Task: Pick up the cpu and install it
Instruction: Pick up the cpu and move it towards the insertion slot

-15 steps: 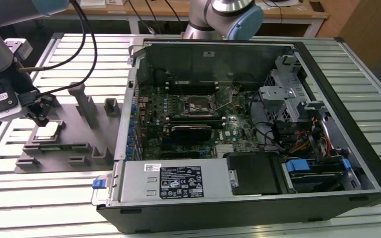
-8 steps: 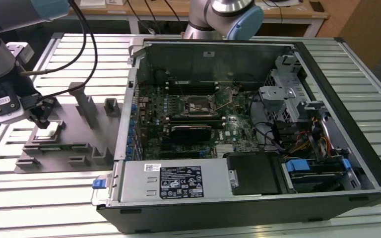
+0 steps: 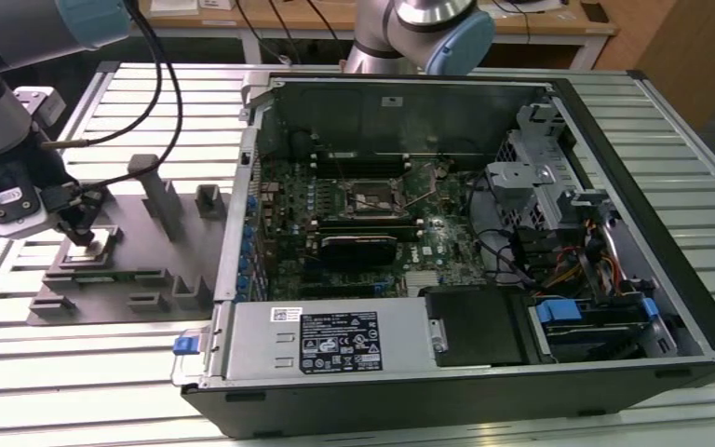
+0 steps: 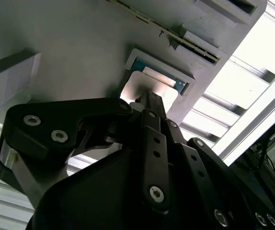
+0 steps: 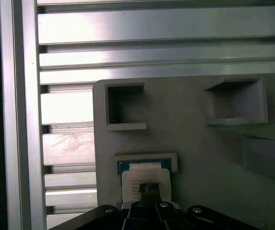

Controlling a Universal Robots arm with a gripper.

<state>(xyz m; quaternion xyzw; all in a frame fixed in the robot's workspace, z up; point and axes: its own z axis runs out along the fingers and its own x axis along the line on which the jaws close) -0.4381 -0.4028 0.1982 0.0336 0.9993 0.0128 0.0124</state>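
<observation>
On the grey fixture (image 5: 190,158) the cpu (image 5: 135,176) lies under the end effector (image 5: 149,188), fingers (image 4: 152,108) together.

We see the cpu (image 5: 145,177), a small square chip with a pale shiny top, lying flat in the fixture's (image 5: 190,143) pocket.

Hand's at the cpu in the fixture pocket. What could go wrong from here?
1. The cpu lies in a close-walled pocket of the grey fixture, with the hand right over it: a skewed lift might tilt or jam it.
2. A tall post stands beside the hand, with the arm's cable hanging above it: possible snag.
3. The socket sits deep in the open case among other parts: likely a tight path in.
</observation>
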